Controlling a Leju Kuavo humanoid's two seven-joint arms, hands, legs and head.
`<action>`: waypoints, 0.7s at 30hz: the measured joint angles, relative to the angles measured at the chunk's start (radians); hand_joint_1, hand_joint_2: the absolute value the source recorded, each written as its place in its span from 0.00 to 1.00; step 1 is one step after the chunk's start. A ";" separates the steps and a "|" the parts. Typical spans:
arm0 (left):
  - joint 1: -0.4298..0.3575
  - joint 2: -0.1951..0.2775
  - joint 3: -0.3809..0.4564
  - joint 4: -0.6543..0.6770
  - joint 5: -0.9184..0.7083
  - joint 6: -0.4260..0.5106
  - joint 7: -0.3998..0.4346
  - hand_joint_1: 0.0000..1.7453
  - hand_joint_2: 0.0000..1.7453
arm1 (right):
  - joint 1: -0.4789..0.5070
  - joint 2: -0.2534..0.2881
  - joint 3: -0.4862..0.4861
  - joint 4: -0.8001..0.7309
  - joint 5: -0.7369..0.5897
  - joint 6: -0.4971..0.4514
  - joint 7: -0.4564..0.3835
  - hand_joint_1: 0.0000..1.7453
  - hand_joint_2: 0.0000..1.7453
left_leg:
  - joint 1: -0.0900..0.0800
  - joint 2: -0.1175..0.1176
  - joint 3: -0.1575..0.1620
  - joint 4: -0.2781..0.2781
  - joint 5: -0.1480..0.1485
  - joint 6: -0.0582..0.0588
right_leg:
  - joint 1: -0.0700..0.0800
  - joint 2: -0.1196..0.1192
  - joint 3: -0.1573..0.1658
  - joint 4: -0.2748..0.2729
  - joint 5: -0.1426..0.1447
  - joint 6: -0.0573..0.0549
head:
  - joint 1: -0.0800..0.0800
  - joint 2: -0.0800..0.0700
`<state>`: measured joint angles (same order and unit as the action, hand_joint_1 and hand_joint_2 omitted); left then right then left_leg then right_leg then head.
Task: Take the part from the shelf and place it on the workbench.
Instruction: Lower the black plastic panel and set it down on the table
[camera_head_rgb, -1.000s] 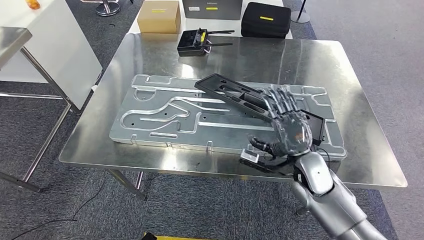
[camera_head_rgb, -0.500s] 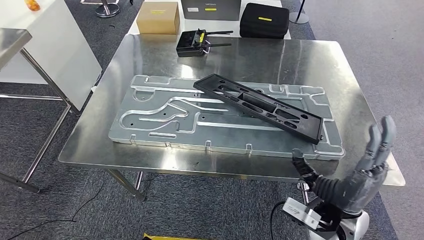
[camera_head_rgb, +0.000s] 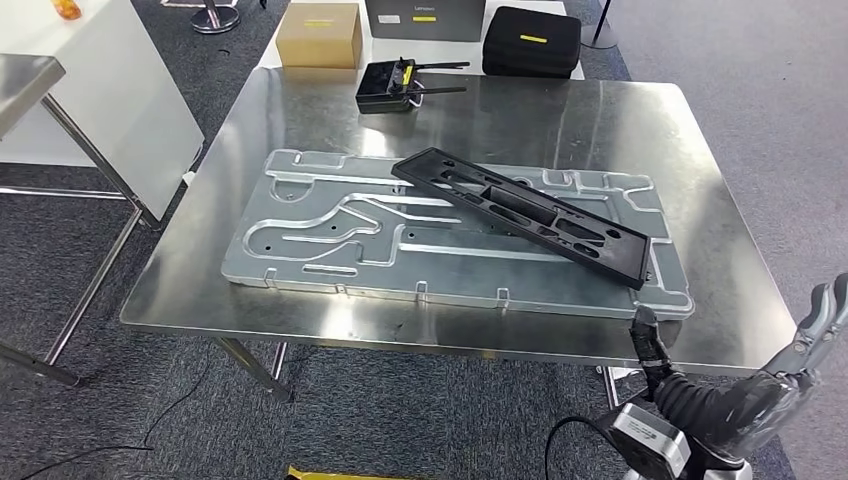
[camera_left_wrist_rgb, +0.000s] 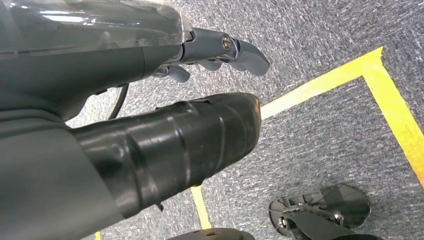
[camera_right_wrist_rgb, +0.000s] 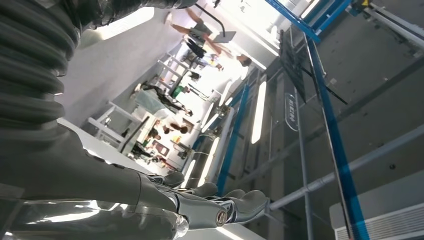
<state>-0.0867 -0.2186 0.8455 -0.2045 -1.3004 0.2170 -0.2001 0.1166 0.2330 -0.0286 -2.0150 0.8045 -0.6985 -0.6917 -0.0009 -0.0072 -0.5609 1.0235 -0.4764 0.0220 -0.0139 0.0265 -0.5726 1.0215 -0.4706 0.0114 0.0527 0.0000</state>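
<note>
Head view: the long black part (camera_head_rgb: 525, 213) lies slantwise on the grooved metal plate (camera_head_rgb: 330, 235) in the middle of the steel counter (camera_head_rgb: 620, 120). The right hand (camera_head_rgb: 745, 385) hangs off the counter's near right corner, fingers spread, holding nothing.

Left wrist view: the left hand (camera_left_wrist_rgb: 165, 95) hangs over grey carpet (camera_left_wrist_rgb: 325, 40) with yellow tape (camera_left_wrist_rgb: 350, 75), fingers loosely extended, nothing held.

Right wrist view: the right hand's fingers (camera_right_wrist_rgb: 235, 207) stretch out, empty.
</note>
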 joint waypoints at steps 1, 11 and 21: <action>0.000 0.000 0.000 0.000 0.002 0.001 -0.001 0.00 0.00 | 0.004 0.004 0.000 0.000 -0.001 0.000 0.000 0.00 1.00 | 0.002 0.000 0.002 -0.005 0.003 0.004 | 0.002 0.001 0.002 -0.003 0.001 0.003 | 0.000 0.000; 0.007 -0.007 0.001 0.000 0.008 0.007 -0.003 0.00 0.00 | 0.029 0.013 0.000 0.003 -0.010 -0.001 -0.001 0.00 1.00 | 0.016 0.018 0.017 -0.028 0.013 0.015 | -0.013 -0.025 -0.061 0.136 -0.045 0.024 | 0.002 0.000; 0.008 -0.008 0.002 0.000 0.010 0.008 -0.007 0.00 0.00 | 0.032 0.028 0.000 0.007 -0.009 -0.002 -0.002 0.00 1.00 | 0.017 0.016 -0.050 0.149 -0.111 -0.037 | -0.006 -0.024 -0.008 0.002 0.008 -0.025 | 0.000 0.000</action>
<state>-0.0787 -0.2266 0.8476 -0.2045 -1.2908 0.2253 -0.2068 0.1487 0.2609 -0.0290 -2.0082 0.7959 -0.7000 -0.6933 0.0165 0.0084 -0.6108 1.1729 -0.5871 -0.0148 -0.0203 0.0026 -0.5807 1.0232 -0.4623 -0.0138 0.0529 0.0000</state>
